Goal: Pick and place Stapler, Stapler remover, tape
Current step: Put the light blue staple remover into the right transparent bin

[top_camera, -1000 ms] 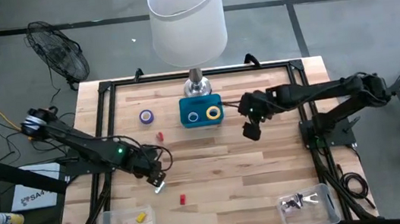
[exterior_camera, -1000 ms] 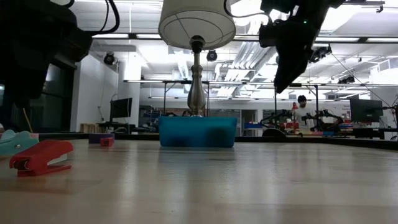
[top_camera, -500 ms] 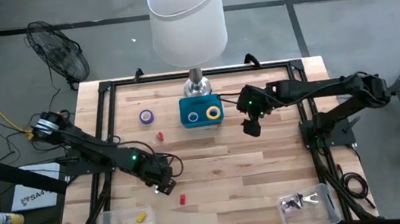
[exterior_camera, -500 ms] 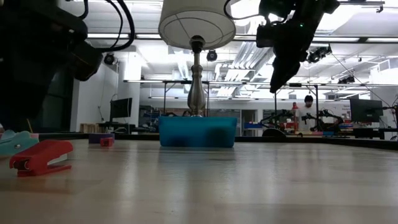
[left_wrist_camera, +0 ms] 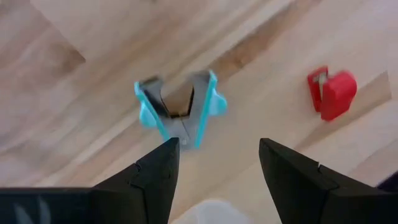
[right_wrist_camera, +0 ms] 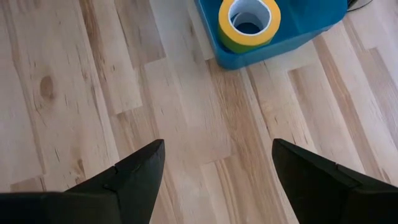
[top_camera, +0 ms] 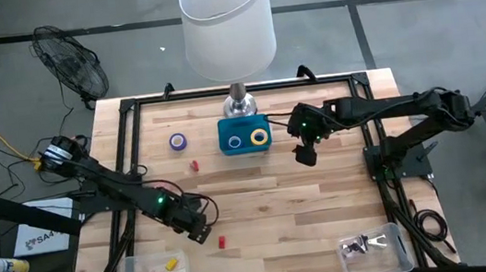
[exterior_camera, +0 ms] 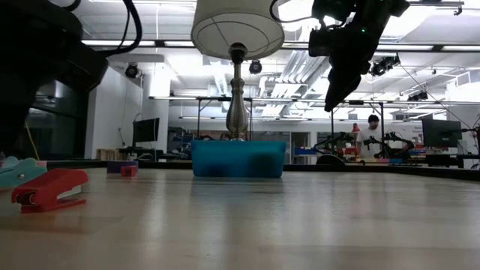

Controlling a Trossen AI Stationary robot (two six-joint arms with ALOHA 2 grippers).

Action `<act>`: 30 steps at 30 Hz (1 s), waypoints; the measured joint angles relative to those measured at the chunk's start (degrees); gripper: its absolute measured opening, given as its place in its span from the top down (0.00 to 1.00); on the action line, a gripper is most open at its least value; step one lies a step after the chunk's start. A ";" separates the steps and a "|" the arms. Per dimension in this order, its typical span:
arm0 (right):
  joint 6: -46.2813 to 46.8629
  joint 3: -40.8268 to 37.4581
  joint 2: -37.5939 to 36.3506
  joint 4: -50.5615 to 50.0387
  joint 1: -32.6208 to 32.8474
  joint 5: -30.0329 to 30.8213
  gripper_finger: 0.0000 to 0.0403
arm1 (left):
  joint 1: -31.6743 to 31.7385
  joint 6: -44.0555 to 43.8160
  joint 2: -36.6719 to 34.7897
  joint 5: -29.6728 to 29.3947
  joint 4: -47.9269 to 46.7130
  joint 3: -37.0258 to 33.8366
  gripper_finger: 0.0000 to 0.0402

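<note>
The left arm reaches from the left side across the worktop toward its front part. The left end effector (top_camera: 201,232) points down, low above the wood, and its two fingers (left_wrist_camera: 155,180) stand apart with nothing between them. The right arm stretches from the right side toward the middle. The right end effector (top_camera: 305,155) hangs higher, with fingers (right_wrist_camera: 134,177) spread wide and empty.

Bright overhead light, left wrist view blurred.
</note>
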 joint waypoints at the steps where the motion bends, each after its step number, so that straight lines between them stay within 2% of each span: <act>1: 0.02 -0.02 0.00 0.04 0.00 0.02 0.28 | -0.14 0.00 -0.02 0.16 -0.33 0.00 0.46; 15: 1.36 -0.01 0.00 0.29 0.00 -0.02 0.28 | -0.62 0.48 1.28 0.29 -4.00 0.02 0.46; 30: 1.57 -0.31 0.02 1.36 0.00 0.00 0.28 | -0.60 2.17 7.80 0.49 1.19 0.26 0.46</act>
